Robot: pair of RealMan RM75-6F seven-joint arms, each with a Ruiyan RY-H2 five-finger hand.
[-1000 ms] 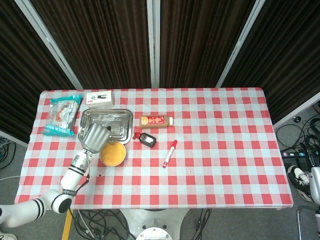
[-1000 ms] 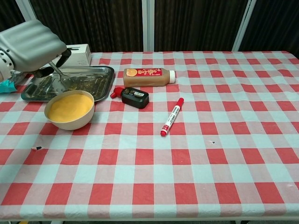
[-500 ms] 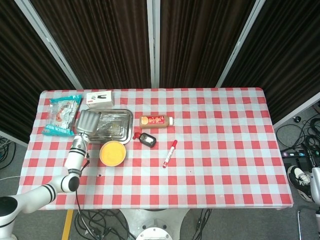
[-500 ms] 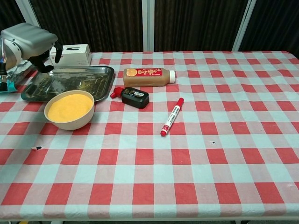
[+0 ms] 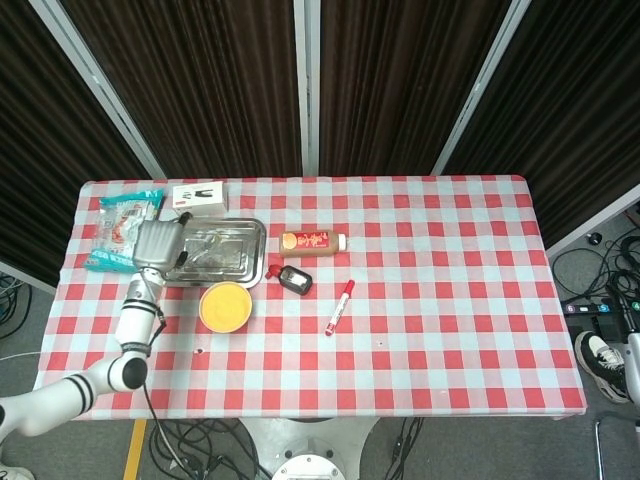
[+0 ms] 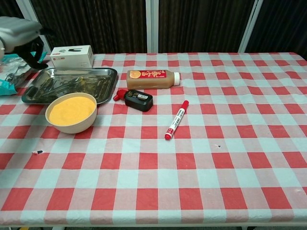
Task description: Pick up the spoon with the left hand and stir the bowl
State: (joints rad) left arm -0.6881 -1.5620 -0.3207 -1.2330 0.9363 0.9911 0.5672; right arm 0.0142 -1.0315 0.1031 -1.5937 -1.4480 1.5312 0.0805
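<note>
Bottle [image 6: 152, 78] lying behind small black bottle [image 6: 138, 100]; red marker [image 6: 176, 119] right of it.

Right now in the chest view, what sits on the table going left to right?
Left hand → metal tray → bowl of yellow powder → small black bottle → bottle lying on its side → red marker.

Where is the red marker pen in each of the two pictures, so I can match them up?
Head view: the red marker lies near the middle of the table, right of the small black bottle.
Chest view: the red marker lies centre frame, right of and nearer the camera than the same small bottle.
Shared landmark: the bottle lying behind both.
</note>
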